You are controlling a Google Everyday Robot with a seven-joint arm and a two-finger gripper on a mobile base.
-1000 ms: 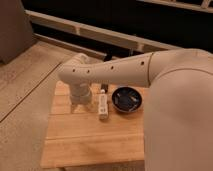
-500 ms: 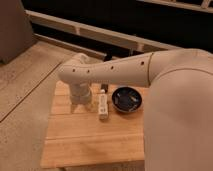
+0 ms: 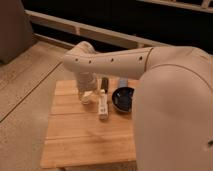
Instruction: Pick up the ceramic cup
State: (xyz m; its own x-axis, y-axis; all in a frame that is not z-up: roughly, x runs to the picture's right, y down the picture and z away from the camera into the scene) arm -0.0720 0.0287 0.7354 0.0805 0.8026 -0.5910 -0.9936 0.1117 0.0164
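Gripper [image 3: 86, 90] hangs low at the middle left of the frame, right over the ceramic cup [image 3: 87, 99] on the wooden table [image 3: 75, 142]. It is partly open. A crooked grab could tip the cup or bump the white bar [image 3: 103, 107] just beside it.

Slight shift: end effector [image 3: 86, 90] still at ceramic cup [image 3: 87, 98].

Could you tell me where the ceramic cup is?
In the camera view, the ceramic cup stands far left on the wooden table, right below the gripper, with the white bar, then the dark bowl, to its right.
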